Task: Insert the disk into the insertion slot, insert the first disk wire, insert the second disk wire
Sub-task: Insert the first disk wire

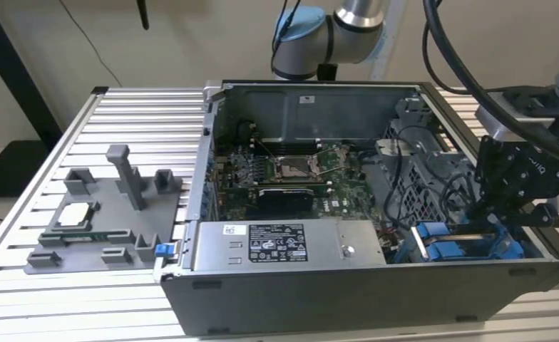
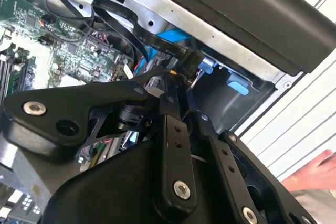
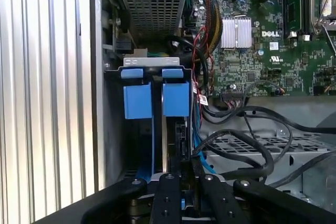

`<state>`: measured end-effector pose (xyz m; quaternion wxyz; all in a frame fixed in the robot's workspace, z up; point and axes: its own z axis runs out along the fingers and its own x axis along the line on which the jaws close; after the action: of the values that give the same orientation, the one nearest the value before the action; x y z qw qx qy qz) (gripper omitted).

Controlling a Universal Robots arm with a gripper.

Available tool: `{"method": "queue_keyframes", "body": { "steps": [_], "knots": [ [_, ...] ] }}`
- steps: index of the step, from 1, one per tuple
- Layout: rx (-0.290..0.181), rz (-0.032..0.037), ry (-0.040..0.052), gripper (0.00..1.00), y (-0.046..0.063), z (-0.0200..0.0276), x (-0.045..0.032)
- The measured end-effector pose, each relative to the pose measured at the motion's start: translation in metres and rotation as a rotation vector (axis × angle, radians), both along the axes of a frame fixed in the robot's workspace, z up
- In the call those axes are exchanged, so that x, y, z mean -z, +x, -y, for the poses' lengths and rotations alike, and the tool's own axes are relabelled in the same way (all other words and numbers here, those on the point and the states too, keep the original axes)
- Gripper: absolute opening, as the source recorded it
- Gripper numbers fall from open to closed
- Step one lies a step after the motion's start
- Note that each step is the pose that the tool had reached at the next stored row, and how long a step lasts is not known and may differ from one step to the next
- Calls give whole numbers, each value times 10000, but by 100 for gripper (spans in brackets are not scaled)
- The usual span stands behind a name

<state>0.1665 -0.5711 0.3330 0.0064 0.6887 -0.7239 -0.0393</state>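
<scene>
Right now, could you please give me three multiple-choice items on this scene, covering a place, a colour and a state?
1. Where is the gripper in the exterior view?
A. far on that view's left
B. at the insertion slot
C. in that view's middle

2. What colour are the slot's latches?
A. red
B. blue
C. yellow

3. How is the computer case?
A. open-sided
B. closed
C. upside down

Answers:
1. B, it hangs at the case corner on the exterior view's right.
2. B, the first wrist view shows two blue tabs.
3. A, the motherboard lies exposed.
</scene>
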Motion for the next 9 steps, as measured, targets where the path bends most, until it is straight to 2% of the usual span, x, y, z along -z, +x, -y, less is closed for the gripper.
{"method": "queue_keyframes", "body": {
  "steps": [1,2,4,9],
  "knots": [
    [2,-1,14,0,0,0,6],
    [4,-2,34,100,-1,1,7],
    [4,-2,70,100,-1,1,-53],
    [4,-1,70,100,0,1,-235]
  ]
}}
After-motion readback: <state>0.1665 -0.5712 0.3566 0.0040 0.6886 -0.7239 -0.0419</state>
